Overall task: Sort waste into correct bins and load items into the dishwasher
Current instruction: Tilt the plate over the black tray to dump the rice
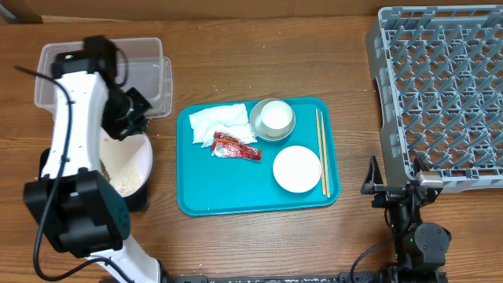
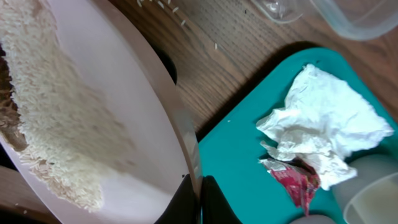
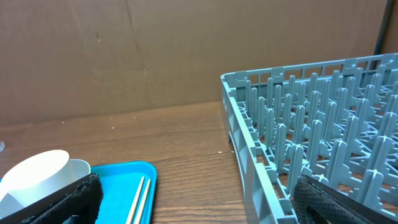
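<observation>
The overhead camera looks straight down on the table (image 1: 299, 55). The left wrist camera, at 9 o'clock, is very near the plate (image 2: 124, 124). The right one, low at 5 o'clock, faces the rack (image 3: 311, 124); all see the teal tray (image 1: 236, 189).

table (image 1: 259, 55): matt wood | tray (image 1: 236, 187): smooth teal plstc | rack (image 1: 440, 79): gry plstc | napkin (image 1: 218, 122): crumpled paper | wrapper (image 1: 236, 147): crinkly
</observation>
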Robot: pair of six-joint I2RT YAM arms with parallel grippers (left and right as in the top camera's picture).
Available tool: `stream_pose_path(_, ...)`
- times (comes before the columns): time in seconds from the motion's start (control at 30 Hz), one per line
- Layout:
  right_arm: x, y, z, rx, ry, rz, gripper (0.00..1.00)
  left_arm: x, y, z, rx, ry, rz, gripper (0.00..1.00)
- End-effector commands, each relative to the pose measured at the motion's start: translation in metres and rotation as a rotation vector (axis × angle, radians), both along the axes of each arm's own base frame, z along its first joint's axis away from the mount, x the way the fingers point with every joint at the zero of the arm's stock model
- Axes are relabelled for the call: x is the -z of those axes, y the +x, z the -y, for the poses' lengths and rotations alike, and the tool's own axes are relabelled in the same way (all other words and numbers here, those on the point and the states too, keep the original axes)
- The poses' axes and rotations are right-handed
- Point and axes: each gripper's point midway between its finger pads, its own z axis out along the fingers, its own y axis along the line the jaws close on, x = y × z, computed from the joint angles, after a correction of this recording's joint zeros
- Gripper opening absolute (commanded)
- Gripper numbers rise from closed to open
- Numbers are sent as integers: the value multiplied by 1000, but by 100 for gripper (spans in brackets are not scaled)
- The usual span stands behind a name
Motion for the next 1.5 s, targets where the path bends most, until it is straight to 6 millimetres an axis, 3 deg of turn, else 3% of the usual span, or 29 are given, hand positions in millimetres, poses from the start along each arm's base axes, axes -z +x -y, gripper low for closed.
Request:
stream_pose_path(0.0,1,0,2,12,-4,8,100,-21,8,-6,14,-136,111,4)
stream_pose_path(0.47,1,0,2,12,-4,8,100,-49,12,-44,-31,-427,341,4)
stream_pose_path(0.8,1,0,2,12,-4,8,100,-85,9,-59,-70,-641,539,4)
stream_pose_path(1.13,1,0,2,12,-4,8,100,-87,-14,-100,-175,-633,577,4)
stream_pose_path(1.47,1,0,2,12,-4,8,100,-101,-30,-120,-203,-671,677,4)
